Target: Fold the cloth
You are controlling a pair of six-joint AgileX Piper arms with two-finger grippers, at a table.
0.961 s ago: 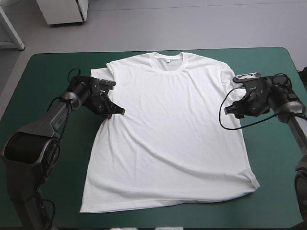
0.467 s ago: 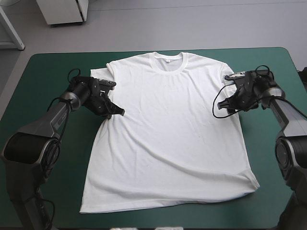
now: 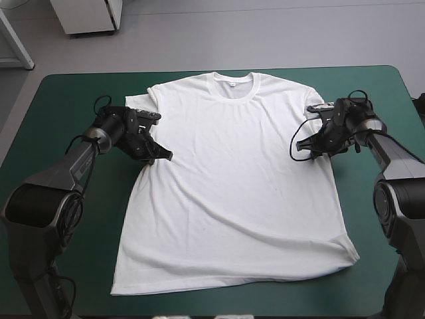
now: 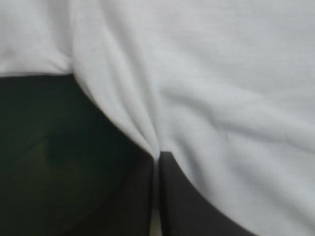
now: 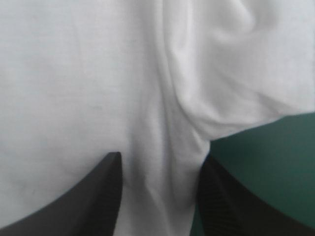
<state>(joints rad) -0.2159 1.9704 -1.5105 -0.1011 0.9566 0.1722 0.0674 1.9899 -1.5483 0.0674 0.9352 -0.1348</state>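
The white short-sleeved T-shirt (image 3: 236, 193) lies spread flat in the middle of the teal-green table cover (image 3: 66, 93). Its collar is toward the far edge and its hem toward the near edge.

The left gripper (image 4: 156, 155) is at the left side of the shirt, just below the sleeve. Its two black fingers are pressed together, with a thin ridge of the cloth's edge pinched between them. The right gripper (image 5: 160, 158) is at the opposite side, also just below the sleeve. Its fingers stand apart and a soft fold of white cloth lies between them, not yet clamped. The bare cover shows just beside one of its fingers, so it is very near the shirt's right edge.

In my judgement the fold itself has not started, and the step now is to take hold of both sides.

Several things could go wrong from here:
- The left pinch looks small, so the cloth may slip out when the arm rises.
- The right fingers could come together on too little cloth, or only on the wrinkle, and then lose it.
- If one side is held and the other is not, a lift would drag the shirt sideways and make new creases.
- If the arms rise unevenly, the fold line would be slanted.
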